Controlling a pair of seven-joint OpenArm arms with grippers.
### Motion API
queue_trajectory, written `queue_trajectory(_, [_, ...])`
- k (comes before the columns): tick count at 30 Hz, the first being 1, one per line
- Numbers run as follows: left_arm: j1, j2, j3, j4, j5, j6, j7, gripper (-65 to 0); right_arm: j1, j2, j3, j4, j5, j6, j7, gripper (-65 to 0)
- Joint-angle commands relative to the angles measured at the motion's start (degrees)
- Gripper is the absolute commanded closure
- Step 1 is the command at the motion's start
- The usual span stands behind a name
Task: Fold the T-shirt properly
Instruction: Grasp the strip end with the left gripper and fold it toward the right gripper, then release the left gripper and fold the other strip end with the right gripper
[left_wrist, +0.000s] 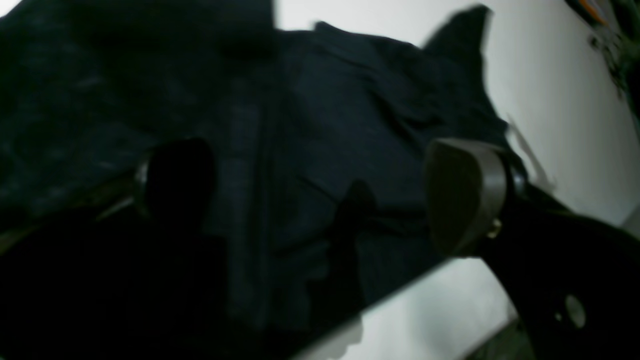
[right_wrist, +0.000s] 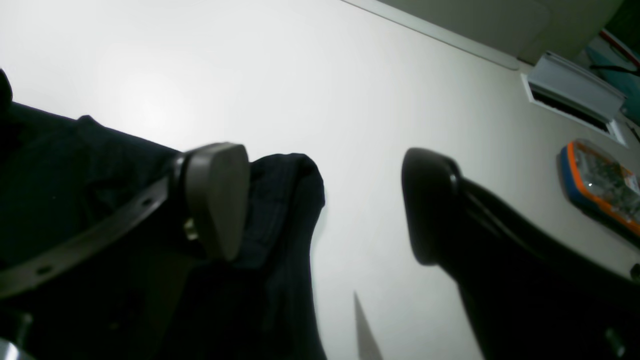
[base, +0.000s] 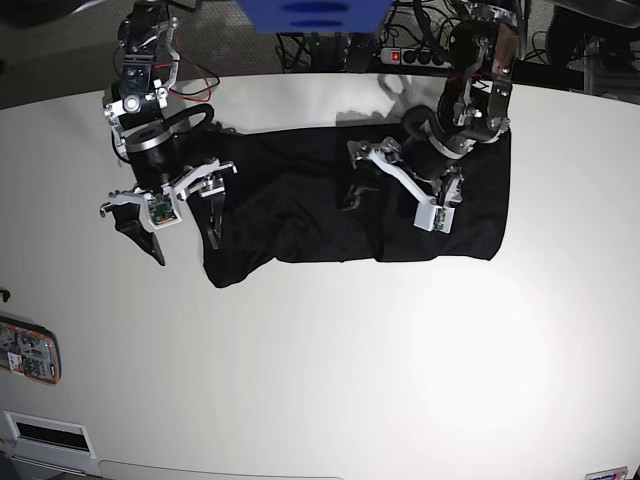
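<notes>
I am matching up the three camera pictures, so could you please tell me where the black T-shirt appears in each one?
Left wrist: the T-shirt fills the left and middle, under the open left claw.
Right wrist: it lies lower left, behind one finger of the open right claw.
Base: it is spread across the upper middle.
Shared landmark: the white table, also seen at and.

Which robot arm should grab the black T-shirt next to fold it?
Probably the right arm. Its open claw sits astride the T-shirt edge, while the left claw, also open, hangs over the middle.
</notes>
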Motion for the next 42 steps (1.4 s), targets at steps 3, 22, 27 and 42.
queue_trajectory(3, [0.91, -0.01, -2.93, 8.00, -0.38, -0.59, -2.09, -65.0, 1.75, 0.31, 0.26, 0.85, 0.89, -0.37, -5.26, -45.8])
queue_trajectory(22, [10.58, 0.08, -9.79, 10.73, 36.99, -0.77, -39.37, -65.0, 16.35, 6.90, 14.59, -3.55, 34.29, 3.59, -41.48, -45.8])
queue_trajectory(27, [15.07, -0.01, -14.01, 10.73, 37.07, -0.77, -39.72, -65.0, 15.38, 7.51, 13.89, -11.20, 34.38, 3.85, -41.57, -45.8])
queue_trajectory(42, [19.90, 0.16, -22.71, 10.73, 37.07, -0.77, -39.81, -65.0, 13.45, 7.51, 6.50, -26.85, 45.28, 3.85, -41.22, -45.8])
